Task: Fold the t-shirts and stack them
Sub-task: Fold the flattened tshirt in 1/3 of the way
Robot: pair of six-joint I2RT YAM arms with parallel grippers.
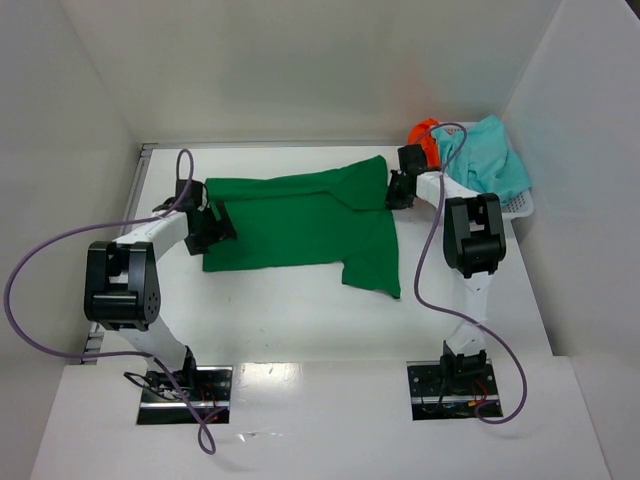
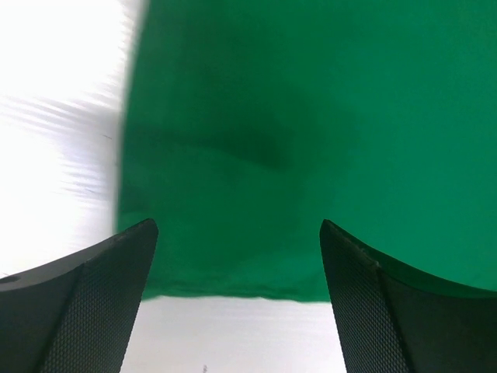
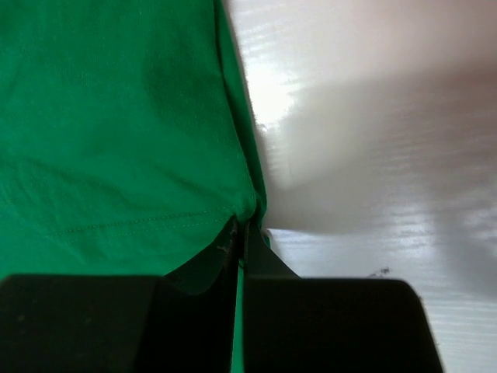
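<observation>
Across the far half of the bench point(image 1: 300, 320) I see the dark green t-shirt point(image 1: 300, 215) lying spread out and mostly flat. Its long side runs left to right, and one flap reaches toward the near side at the right end.

My left pincer point(image 2: 237, 225) sits at the shirt's left edge. On its wrist view the two fingers stand wide apart. Green cloth fills the space beyond them, with bare white bench to the left and along the near side. It grips nothing; whether the tips touch the cloth I cannot tell.

My right pincer point(image 3: 242, 229) is at the shirt's far right corner. Its fingers are pressed together on a bit of the hemmed edge, and the green cloth runs down into the seam between them, with the stitch line showing just to the left. Bare bench lies to its right.

Over in the far right corner stands a white mesh basket point(image 1: 520, 205). The light teal t-shirt point(image 1: 495, 160) is heaped in it, spilling over the rim, and the bright orange t-shirt point(image 1: 425, 132) peeks out at its far left end. Both lie apart from the green one.
</observation>
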